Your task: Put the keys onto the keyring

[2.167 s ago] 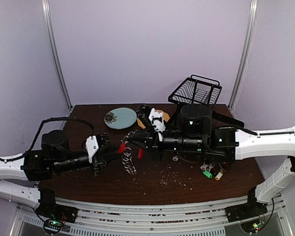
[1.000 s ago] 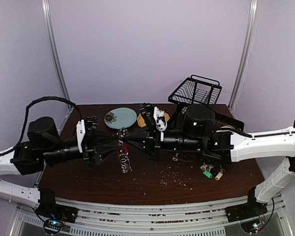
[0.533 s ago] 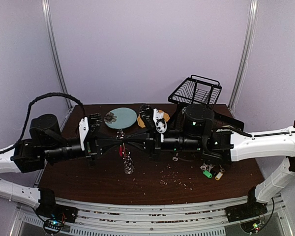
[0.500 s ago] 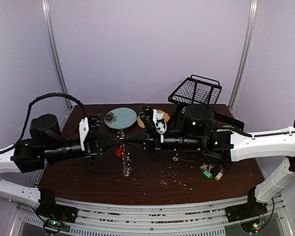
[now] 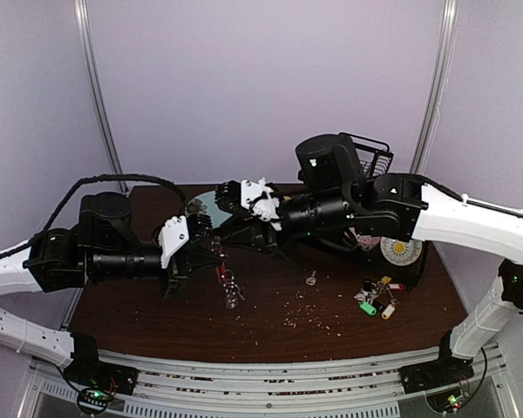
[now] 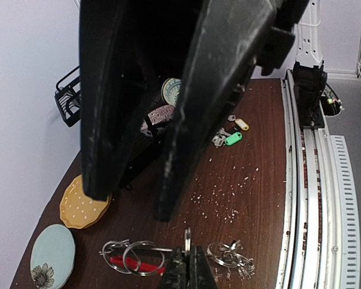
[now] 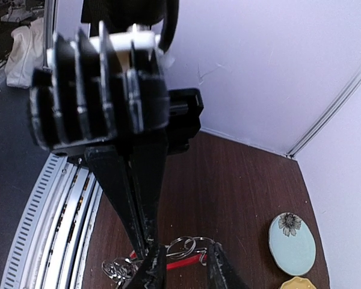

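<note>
My left gripper [image 5: 211, 258] is shut on one silver ring of the keyring [image 5: 227, 280], which dangles below it with its red sleeve [image 5: 220, 272]. In the left wrist view the shut tips [image 6: 188, 270] pinch that ring [image 6: 188, 236]; linked rings with the red sleeve [image 6: 132, 263] lie to the left and a silver cluster [image 6: 231, 261] to the right. My right gripper [image 5: 223, 237] comes down from behind, open; in its wrist view [image 7: 186, 272] its fingers straddle the rings [image 7: 192, 247] without holding them. One loose silver key [image 5: 311, 279] lies on the table.
A bunch with green, yellow and red tags [image 5: 376, 305] lies at the right. A light blue plate [image 7: 292, 241] and a yellow plate [image 6: 81, 205] sit at the back, a wire basket [image 5: 370, 157] at the back right, and a patterned plate [image 5: 401, 251]. Crumbs [image 5: 309, 313] are scattered mid-table.
My right arm has lifted and now reaches down from the back, with its gripper open off the ring. My left gripper has stayed about where it was, still holding the keyring.
</note>
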